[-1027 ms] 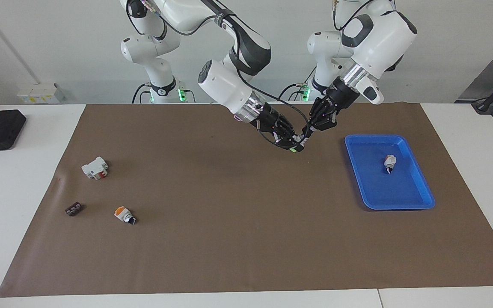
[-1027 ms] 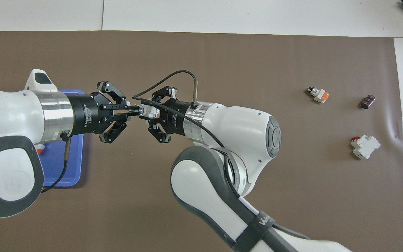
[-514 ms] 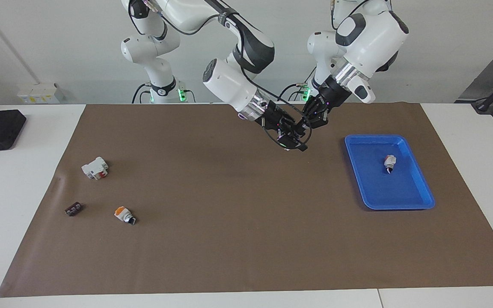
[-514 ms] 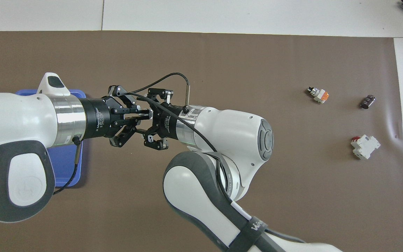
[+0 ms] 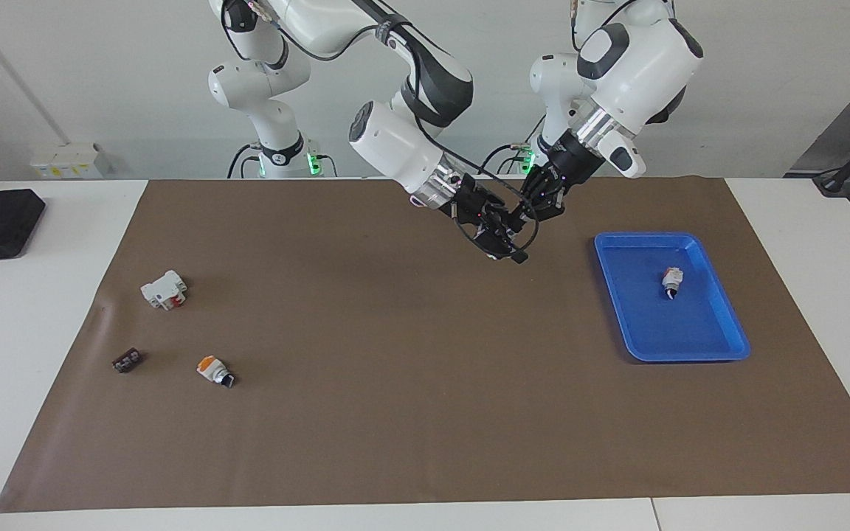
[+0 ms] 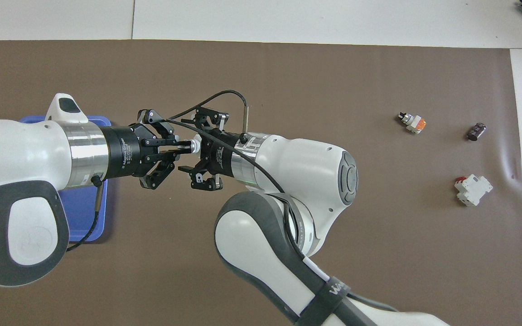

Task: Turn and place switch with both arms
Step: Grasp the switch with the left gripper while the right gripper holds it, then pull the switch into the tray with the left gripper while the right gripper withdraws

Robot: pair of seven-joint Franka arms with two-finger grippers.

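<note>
Left claw (image 6: 180, 150): closed on the small white cylindrical switch (image 6: 193, 146), holding it in the air over the brown mat (image 5: 366, 354), so the other arm can let go.
Right claw (image 6: 200, 151): fingers spread wide around the switch end, not gripping; this looks like a handover.
Switch: between both claws, above the mat, beside the blue plastic tray (image 5: 720, 346).
Tray: toward the left arm's end of the table; probably the place for the switch. One small white part (image 5: 671, 280) lies in it.
</note>
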